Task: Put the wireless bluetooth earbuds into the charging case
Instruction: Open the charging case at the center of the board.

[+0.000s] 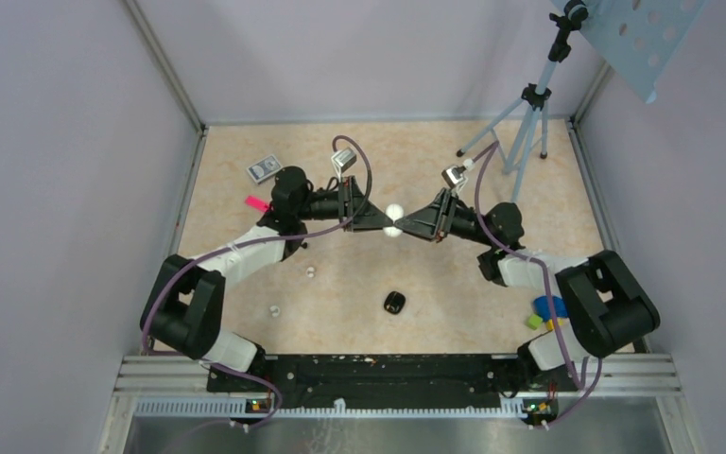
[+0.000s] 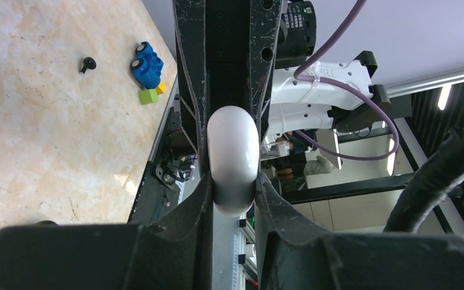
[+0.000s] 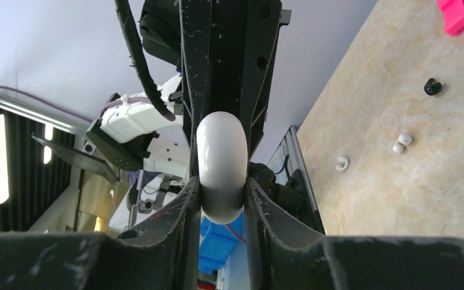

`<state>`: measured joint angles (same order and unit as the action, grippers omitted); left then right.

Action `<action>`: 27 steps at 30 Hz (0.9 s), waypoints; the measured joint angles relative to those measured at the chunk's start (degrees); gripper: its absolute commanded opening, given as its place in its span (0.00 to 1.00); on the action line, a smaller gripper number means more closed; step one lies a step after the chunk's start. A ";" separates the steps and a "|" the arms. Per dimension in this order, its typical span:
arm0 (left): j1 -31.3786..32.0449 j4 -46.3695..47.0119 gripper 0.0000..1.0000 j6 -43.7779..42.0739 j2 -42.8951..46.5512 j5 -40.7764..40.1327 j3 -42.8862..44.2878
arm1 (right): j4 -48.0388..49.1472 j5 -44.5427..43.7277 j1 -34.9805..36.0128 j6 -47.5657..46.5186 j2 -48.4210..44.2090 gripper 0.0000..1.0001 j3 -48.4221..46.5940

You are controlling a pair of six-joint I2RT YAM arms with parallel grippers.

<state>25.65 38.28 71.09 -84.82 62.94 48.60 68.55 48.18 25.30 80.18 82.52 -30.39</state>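
Near the right arm's base lie coloured blocks (image 1: 546, 310), clear of the work. Just beyond them, a small black object (image 1: 394, 303) rests mid-table (image 1: 454, 274). Left of it lie the nearer earbud (image 1: 274, 309) and the farther earbud (image 1: 310, 271), loose on the surface and well apart from the case. Farther on, the charging case (image 1: 394, 219) is held above the table between both arms. The left gripper (image 2: 234, 181) pinches one end and the right gripper (image 3: 220, 184) pinches the opposite end, each with its jaws pressed against the smooth white shell. The case looks closed, and no lid seam can be made out in either wrist view. The step in hand is judged to be opening the case. Hold the body steady with one gripper and work the lid with the other. Apply only moderate squeeze, because the rounded shell is likely to slip out sideways. Release neither grip until the other is secure. At the far left, a pink piece (image 1: 256, 202) and a card box (image 1: 263, 169) need no attention.
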 measured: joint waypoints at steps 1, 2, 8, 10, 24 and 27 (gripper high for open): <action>0.00 0.50 0.00 0.33 0.00 -0.04 -0.44 | 1.36 0.52 -0.09 0.28 0.92 0.15 0.00; -0.02 1.22 0.00 0.90 0.00 -0.22 -1.01 | 3.06 1.09 -0.22 0.92 2.08 0.18 0.02; 0.02 1.99 0.00 2.03 0.02 -1.38 -3.19 | 15.52 1.86 -0.52 7.52 9.35 0.31 1.66; 0.02 1.57 0.00 2.32 0.02 -1.90 -3.52 | 17.33 1.64 -0.52 9.22 10.64 0.34 1.92; -0.68 1.44 0.00 3.06 0.96 -2.56 -3.61 | 12.96 0.31 -2.23 3.23 7.54 0.41 4.11; -1.14 1.55 0.00 3.19 1.09 -2.56 -3.63 | 8.98 0.55 -2.60 0.50 6.19 0.44 4.00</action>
<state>24.51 39.83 74.28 -83.72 60.38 44.97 77.54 48.73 22.70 80.68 88.71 -26.39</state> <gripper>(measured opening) 0.287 0.415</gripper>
